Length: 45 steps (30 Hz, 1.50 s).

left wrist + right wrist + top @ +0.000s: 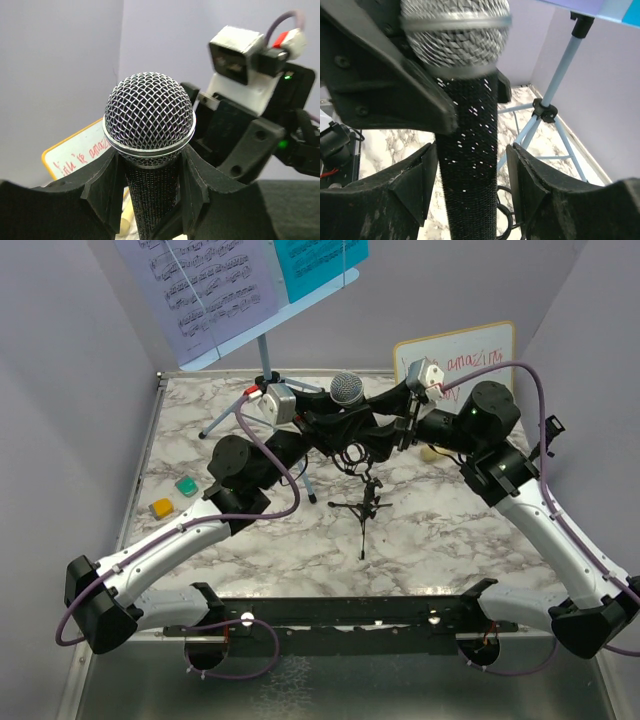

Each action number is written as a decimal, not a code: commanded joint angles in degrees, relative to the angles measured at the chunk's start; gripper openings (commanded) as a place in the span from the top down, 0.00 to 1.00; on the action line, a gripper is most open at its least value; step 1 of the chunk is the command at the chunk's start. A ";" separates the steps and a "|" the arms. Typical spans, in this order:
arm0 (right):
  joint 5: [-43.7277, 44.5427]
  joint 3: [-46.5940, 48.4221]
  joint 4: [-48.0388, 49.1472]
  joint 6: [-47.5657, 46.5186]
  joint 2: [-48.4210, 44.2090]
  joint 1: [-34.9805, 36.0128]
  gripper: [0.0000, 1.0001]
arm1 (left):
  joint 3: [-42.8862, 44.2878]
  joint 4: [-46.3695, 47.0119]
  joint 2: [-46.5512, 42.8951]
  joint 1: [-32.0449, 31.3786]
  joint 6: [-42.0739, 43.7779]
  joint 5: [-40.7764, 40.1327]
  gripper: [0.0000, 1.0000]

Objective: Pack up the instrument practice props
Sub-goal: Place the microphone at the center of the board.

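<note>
Top external view: the marble table [300, 550] carries everything. At its back left stands the light-blue music rack [262, 350] on tripod legs, with the printed music sheet [200, 285] and the cyan sheet [320, 260] side by side on it. The wood-framed whiteboard [470, 355] stands at the back right.

Both arms reach to the table's middle and meet around the black studio microphone [149, 115]. It is upright, mesh head on top, with its small tripod [365, 505] below. The tripod's feet stand on the marble.

In the left wrist view, the left gripper [150, 185] clamps the microphone's body just beneath the mesh head. In the right wrist view, the right gripper [472, 155] straddles the same body lower down, its fingers not closed, and a gap shows on one side.

Near the table's left edge lie the green block [186, 485] and the orange block [161, 508], just beside each other.
</note>
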 commanded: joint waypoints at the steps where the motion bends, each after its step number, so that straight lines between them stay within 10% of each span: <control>1: 3.99 2.67 -5.36 -1.86 1.85 0.40 0.41 | 2.18 6.20 -0.41 -0.36 -1.61 3.75 1.00; 5: 5.38 3.87 -7.55 -3.51 2.60 0.39 0.74 | 1.65 6.35 -0.40 -0.36 0.29 3.99 0.97; 9: 8.20 3.76 -9.36 -6.52 2.06 0.33 0.99 | -1.50 6.08 -2.77 -0.36 3.70 0.13 0.72; 18: 21.29 6.87 -23.42 -18.67 3.20 0.31 1.00 | -10.28 -10.62 -17.30 -0.36 17.68 -14.45 0.25; 25: 38.44 2.93 -27.34 -28.68 2.86 -2.31 1.00 | -18.71 -18.42 -29.16 -0.27 23.93 -23.75 0.18; 45: 50.87 -22.69 -25.55 -55.34 10.94 -16.08 1.00 | -29.17 -13.93 -43.34 -0.27 29.65 -32.39 0.16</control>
